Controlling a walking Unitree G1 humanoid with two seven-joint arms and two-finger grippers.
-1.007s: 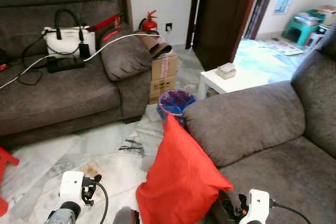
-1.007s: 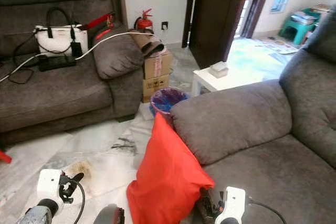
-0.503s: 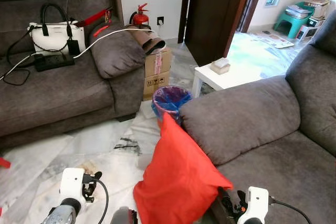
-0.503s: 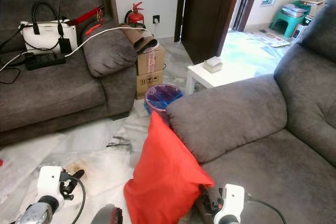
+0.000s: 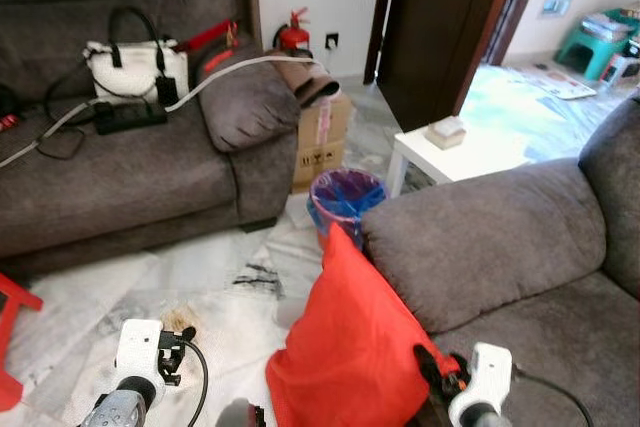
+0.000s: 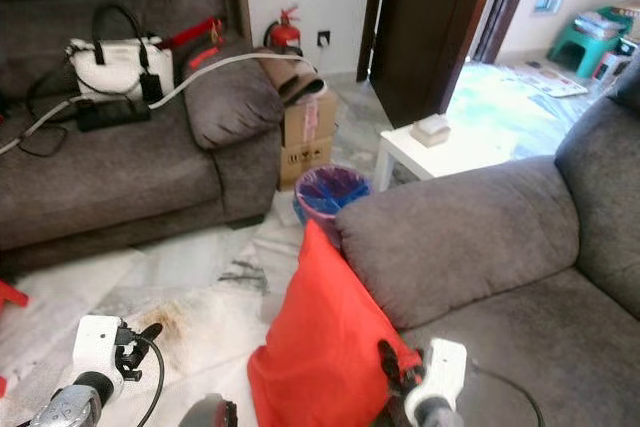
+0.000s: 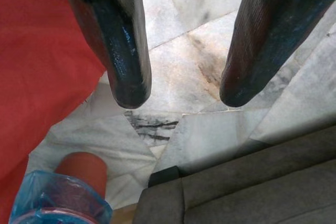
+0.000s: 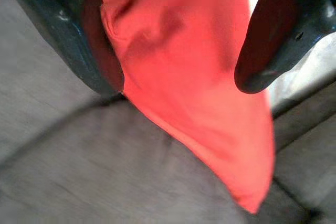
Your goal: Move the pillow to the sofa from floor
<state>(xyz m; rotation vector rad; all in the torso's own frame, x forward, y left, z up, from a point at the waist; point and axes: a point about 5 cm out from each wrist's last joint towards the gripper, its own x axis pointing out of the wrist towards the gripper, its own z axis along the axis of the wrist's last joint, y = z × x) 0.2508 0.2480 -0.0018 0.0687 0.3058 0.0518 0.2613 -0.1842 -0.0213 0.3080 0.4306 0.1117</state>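
The red pillow [image 5: 355, 347] stands on edge, leaning against the front of the near grey sofa [image 5: 500, 237], its upper corner reaching the sofa's padded arm and its lower part down by the marble floor [image 5: 200, 277]. The right claw [image 8: 178, 77] is at the pillow's lower right corner; in the right wrist view its two black fingers [image 8: 84, 40] stand apart with the red fabric between them, one finger pressed against the cloth — whether it truly grips, I cannot tell. The left claw [image 7: 176, 90] hangs over the floor just beside the pillow's other edge, fingers spread and holding nothing. Behind the pillow, between the two sofas, sits a small bin with a blue liner [image 5: 345, 195]; beside it are a cardboard box [image 5: 322, 142] and a low white table [image 5: 450, 152] carrying a small box. A second sofa [image 5: 120, 177] across the floor holds a white handbag [image 5: 135, 59] and a black power strip [image 5: 130, 115] — a red fire extinguisher [image 5: 293, 37] stands at the wall beyond.
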